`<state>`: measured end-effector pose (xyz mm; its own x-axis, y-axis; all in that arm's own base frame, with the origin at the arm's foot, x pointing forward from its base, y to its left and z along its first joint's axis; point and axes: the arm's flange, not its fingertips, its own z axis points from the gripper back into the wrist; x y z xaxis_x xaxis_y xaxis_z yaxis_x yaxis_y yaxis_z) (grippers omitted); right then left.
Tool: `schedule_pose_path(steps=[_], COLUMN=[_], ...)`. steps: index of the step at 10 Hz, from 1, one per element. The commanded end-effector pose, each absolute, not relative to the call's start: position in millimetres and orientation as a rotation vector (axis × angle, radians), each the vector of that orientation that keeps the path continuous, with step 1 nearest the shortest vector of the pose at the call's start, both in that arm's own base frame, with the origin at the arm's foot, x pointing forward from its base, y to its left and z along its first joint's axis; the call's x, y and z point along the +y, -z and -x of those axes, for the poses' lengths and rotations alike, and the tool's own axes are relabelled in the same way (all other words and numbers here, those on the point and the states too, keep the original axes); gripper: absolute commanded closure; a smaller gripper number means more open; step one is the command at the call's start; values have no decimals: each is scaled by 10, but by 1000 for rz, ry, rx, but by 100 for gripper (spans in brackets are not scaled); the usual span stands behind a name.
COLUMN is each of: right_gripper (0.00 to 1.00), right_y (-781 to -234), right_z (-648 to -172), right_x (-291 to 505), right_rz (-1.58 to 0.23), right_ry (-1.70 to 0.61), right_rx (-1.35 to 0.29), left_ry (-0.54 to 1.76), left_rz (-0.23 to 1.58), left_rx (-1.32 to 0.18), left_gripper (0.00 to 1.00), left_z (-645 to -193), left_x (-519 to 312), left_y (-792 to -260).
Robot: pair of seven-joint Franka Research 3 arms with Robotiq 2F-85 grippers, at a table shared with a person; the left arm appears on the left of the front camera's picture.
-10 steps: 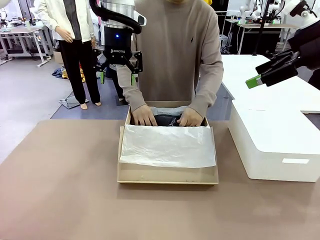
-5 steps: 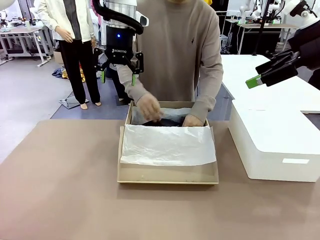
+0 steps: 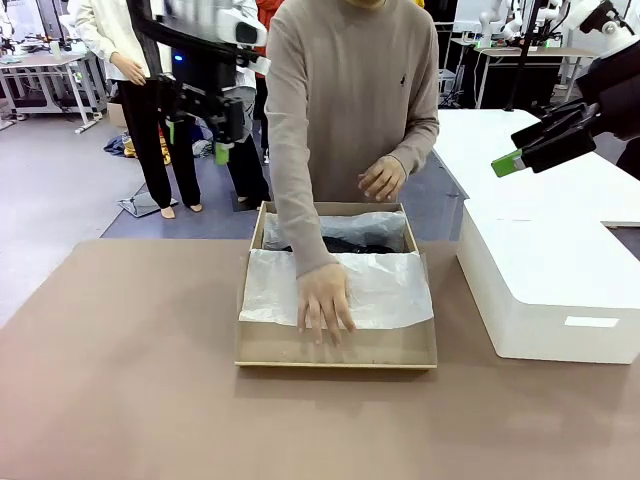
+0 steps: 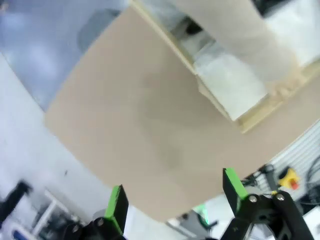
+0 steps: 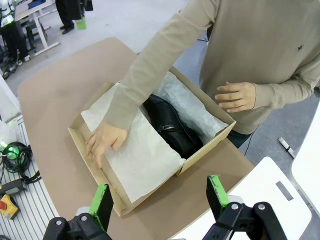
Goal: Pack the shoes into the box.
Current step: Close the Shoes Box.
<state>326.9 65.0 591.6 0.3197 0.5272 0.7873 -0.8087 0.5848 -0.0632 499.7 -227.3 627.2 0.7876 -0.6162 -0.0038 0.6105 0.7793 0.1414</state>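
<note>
On the desk [image 3: 120, 390], black shoes [image 3: 355, 244] lie in the box [image 3: 380, 352] — a person's hand [image 3: 325, 300] rests on the tissue paper [image 3: 392, 290] — while both arms' jaws stand spread wide, empty.

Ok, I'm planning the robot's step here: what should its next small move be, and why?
Probably wait, arms held off: the shoes lie in the box, but the person's hand rests on the tissue paper spread over its near half. The left gripper and right gripper hang open, clear of it; reaching in now risks the hand.
</note>
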Motion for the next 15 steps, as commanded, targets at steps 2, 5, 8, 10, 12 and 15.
schedule_pose_path(steps=[2, 5, 8, 10, 12, 15], right_gripper=[0, 0, 0, 0, 0, 0], right_y=[-5909, -5909, -5909, -5909, -5909, -5909], right_z=[-3275, -3275, -3275, -3275, -3275, -3275], right_x=[651, 651, 651, 651, 651, 651], right_rz=[-394, -394, -394, -394, -394, -394], right_ry=[-907, -907, -907, -907, -907, -907], right_rx=[-876, -876, -876, -876, -876, -876], left_ry=[969, 1283, 1296, 1296, 1296, 1401], left_rz=[-2, -24, -19, -19, -19, 29], left_rx=[-35, -11, -7, -7, -7, -55], left_gripper=[0, 0, 0, 0, 0, 18], left_z=[-4848, -4874, -4942, -4942, -4942, -4908], left_x=[-1746, -1468, -1528, -1528, -1528, -1441], left_y=[-6083, -6012, -6012, -6012, -6012, -5972])
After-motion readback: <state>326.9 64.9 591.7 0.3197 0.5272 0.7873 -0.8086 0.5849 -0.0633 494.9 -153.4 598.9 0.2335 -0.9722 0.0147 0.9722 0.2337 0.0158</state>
